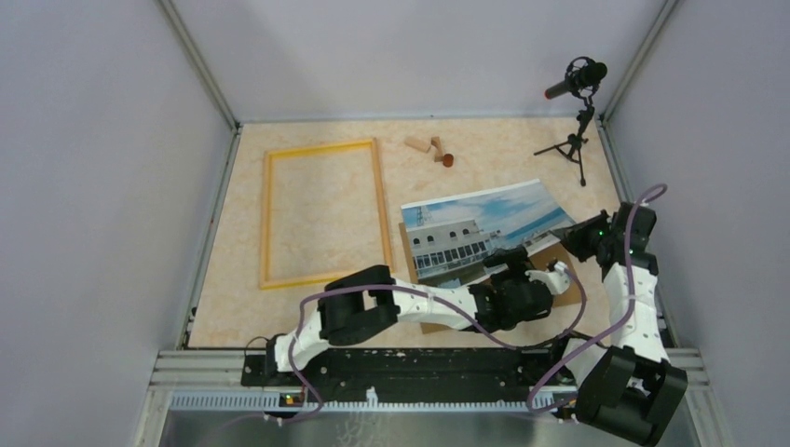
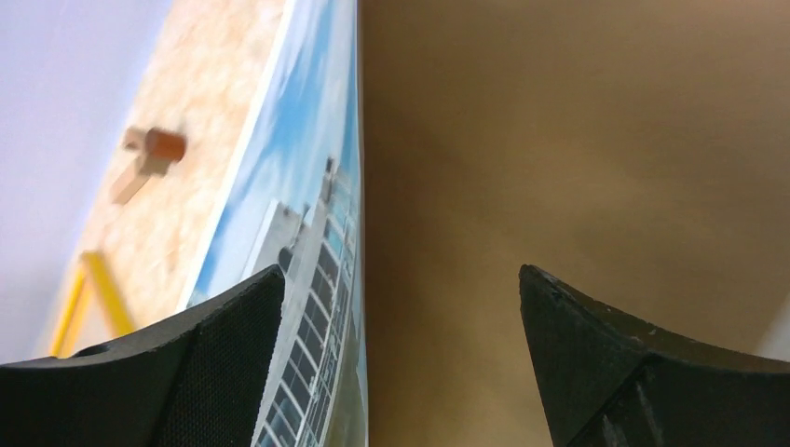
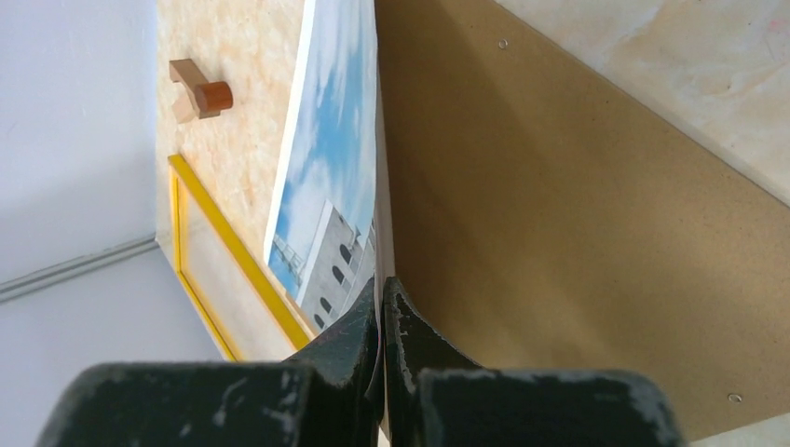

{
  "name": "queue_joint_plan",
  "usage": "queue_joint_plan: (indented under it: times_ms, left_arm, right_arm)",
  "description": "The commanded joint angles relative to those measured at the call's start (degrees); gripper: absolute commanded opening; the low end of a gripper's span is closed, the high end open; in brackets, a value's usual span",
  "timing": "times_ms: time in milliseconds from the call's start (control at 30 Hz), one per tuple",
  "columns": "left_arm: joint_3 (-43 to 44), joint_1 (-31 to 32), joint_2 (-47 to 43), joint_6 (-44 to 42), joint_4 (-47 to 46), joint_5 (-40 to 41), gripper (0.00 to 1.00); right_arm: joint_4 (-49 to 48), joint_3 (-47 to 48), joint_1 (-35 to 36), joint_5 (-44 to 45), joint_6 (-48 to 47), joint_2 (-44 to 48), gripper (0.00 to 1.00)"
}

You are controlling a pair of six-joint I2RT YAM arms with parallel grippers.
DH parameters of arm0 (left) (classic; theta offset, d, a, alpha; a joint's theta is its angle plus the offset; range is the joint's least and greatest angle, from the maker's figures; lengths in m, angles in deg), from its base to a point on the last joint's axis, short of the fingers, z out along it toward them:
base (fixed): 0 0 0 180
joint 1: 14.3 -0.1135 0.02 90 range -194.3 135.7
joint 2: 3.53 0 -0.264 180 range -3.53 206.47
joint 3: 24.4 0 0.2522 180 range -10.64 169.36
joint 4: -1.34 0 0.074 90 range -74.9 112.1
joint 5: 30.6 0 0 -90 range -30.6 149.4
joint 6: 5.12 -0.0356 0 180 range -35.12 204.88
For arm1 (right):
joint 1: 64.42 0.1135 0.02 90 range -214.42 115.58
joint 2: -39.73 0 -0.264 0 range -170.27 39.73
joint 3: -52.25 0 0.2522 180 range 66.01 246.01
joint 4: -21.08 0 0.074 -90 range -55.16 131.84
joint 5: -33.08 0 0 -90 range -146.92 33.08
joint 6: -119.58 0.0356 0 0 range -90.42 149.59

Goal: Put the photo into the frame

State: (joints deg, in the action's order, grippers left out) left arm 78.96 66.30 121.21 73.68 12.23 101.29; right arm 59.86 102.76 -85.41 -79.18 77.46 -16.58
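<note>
Pinching photo (image 3: 326,168) edge in my right gripper (image 3: 382,287), likely to raise it off backing board (image 3: 559,214); my left gripper (image 2: 401,272) gapes wide, straddling that edge.

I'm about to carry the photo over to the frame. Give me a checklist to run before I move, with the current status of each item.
1. Grip: right gripper shut on the photo edge: ok.
2. Separation: held edge of the photo raised off the brown backing board: ok.
3. The left gripper clear of the photo: not ok. It is open with the photo's edge between its fingers.
4. Target: frame lying flat, nothing inside it: ok.
5. Path: wooden pieces lie beyond the frame's far corner, probably off the route: ok.
6. Photo's far edge free of the board: cannot tell.
</note>
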Motion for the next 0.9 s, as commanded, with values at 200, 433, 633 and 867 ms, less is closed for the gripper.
queue_joint_plan:
  times_ms: [200, 433, 633, 867]
  left_arm:
    - [3.47, -0.53, 2.65, -8.07, 1.20, 10.79, 0.77]
    - [3.14, -1.67, -2.01, -3.31, 8.10, 5.16, 0.25]
    - [6.20, -5.23, -8.67, 3.56, 17.53, -3.27, 0.00]
    - [10.69, -14.67, -20.93, 12.71, 29.44, -20.19, 0.00]
  right_arm:
    - [2.55, 2.72, 0.68, -2.57, 0.48, 4.64, 0.00]
    - [3.70, 5.51, 0.80, -2.43, -2.97, 6.59, 0.03]
    - [6.02, 18.73, 3.01, -4.03, -12.98, 3.13, 0.53]
    - [15.43, 41.64, 6.30, 0.42, -20.13, -2.88, 0.84]
